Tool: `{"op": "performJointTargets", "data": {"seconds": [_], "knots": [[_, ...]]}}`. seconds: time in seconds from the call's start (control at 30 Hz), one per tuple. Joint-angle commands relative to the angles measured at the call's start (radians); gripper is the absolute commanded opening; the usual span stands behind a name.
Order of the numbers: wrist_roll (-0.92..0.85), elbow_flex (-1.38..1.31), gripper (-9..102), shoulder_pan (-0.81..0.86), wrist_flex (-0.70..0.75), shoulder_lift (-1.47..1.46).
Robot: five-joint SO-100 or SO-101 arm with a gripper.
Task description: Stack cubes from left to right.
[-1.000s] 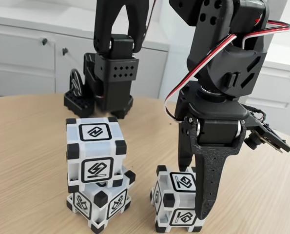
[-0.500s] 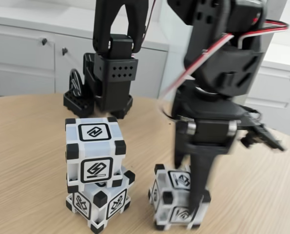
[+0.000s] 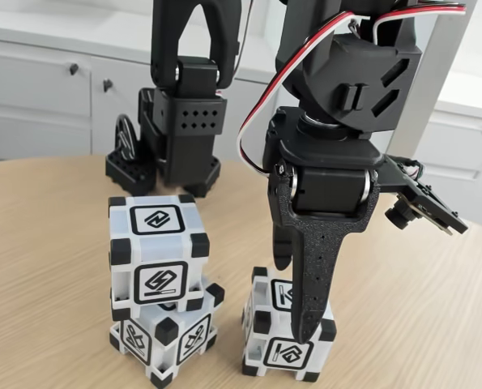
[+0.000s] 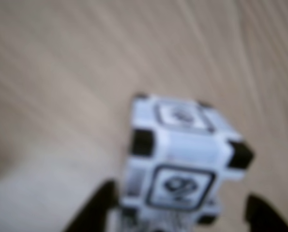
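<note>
Our gripper (image 3: 299, 304) straddles the lone cube (image 3: 285, 344) on the table (image 3: 54, 243), fingers down both sides, not clamped on it; the two-cube stack (image 3: 159, 284) waits just left.

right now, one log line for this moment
stack: two cubes | third cube on table | gripper straddling third cube | grasp: none

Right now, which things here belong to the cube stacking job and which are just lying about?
Belonging to the job:
- top cube of the two-high stack
- bottom cube under it
- lone cube on the table, gripper around it

Lying about:
- white cabinets
</note>
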Motion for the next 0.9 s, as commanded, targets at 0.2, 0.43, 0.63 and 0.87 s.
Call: {"op": "performJointTargets", "data": {"seconds": [0.2,0.43,0.63,0.87], "knots": [[-0.017,-0.015,28,0.011,-0.014,0.005],[-0.014,-0.029,28,0.011,-0.014,-0.178],[-0.009,-0.029,24,0.011,-0.012,-0.173],[-0.014,-0.031,18,0.011,-0.002,-0.172]]}}
